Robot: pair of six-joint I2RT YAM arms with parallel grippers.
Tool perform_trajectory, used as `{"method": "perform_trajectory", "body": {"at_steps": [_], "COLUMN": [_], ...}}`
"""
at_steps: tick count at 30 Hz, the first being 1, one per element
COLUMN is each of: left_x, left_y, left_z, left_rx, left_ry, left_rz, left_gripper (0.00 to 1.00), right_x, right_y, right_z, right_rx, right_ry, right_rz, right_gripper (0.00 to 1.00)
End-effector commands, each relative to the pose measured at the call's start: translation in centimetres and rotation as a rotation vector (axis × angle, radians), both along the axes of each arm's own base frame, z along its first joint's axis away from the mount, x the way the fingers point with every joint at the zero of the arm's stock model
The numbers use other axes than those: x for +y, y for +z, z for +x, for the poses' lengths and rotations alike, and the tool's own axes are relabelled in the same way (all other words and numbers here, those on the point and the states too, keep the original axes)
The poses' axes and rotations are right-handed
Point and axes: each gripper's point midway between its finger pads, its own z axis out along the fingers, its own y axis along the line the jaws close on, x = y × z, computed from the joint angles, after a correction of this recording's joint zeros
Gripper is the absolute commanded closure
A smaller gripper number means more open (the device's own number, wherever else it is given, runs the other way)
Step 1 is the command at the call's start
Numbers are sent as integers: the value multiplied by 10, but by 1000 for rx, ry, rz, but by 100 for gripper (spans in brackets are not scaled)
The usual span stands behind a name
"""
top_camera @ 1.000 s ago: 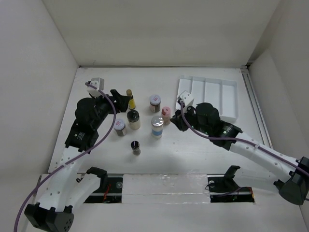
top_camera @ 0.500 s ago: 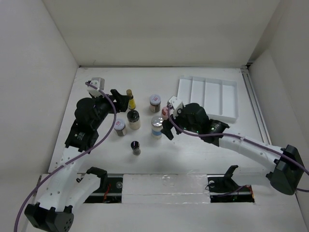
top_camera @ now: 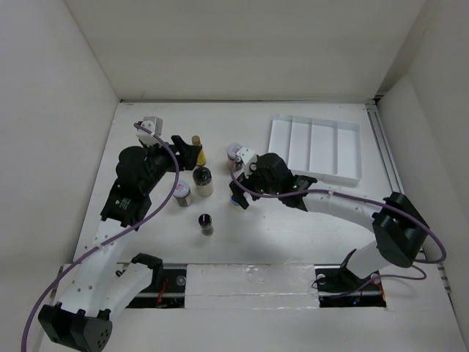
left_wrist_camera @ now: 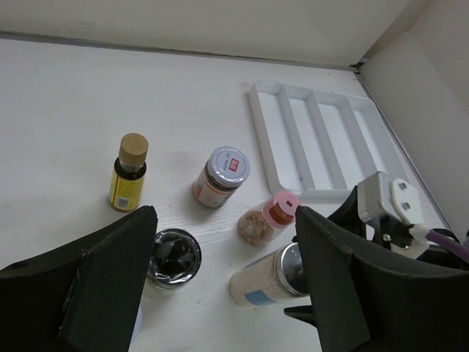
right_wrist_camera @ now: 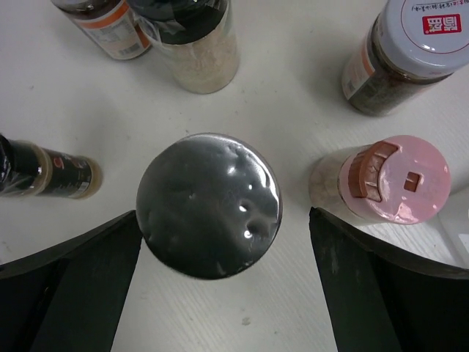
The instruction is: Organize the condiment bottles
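Note:
The condiment bottles stand grouped mid-table. My right gripper [top_camera: 236, 192] [right_wrist_camera: 225, 216] is open, its jaws straddling the silver-lidded, blue-banded bottle [right_wrist_camera: 209, 205] [left_wrist_camera: 271, 277] from above, and it hides that bottle in the top view. A pink shaker [right_wrist_camera: 396, 180] [left_wrist_camera: 267, 218] stands just to the right. My left gripper [top_camera: 192, 152] [left_wrist_camera: 225, 220] is open and empty, beside the slim yellow bottle [top_camera: 198, 152] [left_wrist_camera: 129, 172]. Around them stand a cream-filled jar [top_camera: 203, 181] [left_wrist_camera: 170, 260], a white-lidded jar [top_camera: 234, 149] [left_wrist_camera: 222, 176], a small silver-lidded jar [top_camera: 182, 193] and a small black-capped bottle [top_camera: 206, 222].
The white divided tray [top_camera: 322, 150] [left_wrist_camera: 322, 139] lies at the back right, nothing in its slots. White walls close in the table on the left, back and right. The right arm reaches across the middle.
My right arm swung left from beside the pink shaker to over the blue-banded bottle, with its jaws now wide. The left arm barely moved.

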Motion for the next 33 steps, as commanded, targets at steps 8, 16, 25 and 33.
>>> {"method": "perform_trajectory", "body": {"at_steps": [8, 16, 25, 33], "left_x": [-11, -15, -14, -11], "left_y": [10, 13, 17, 23], "left_z": [-2, -4, -6, -11], "left_rx": [-41, -52, -58, -78], "left_ry": [-61, -84, -82, -73], "left_rz": [-24, -30, -40, -45], "left_gripper": [29, 29, 29, 29], "right_x": [39, 37, -53, -119], "right_y": [40, 156, 266, 235], "right_z": [19, 18, 139, 261], "right_rx": [-102, -265, -564, -512], "right_ry": [20, 12, -365, -521], "right_rz": [161, 359, 412, 304], "right_gripper": [30, 54, 54, 54]}}
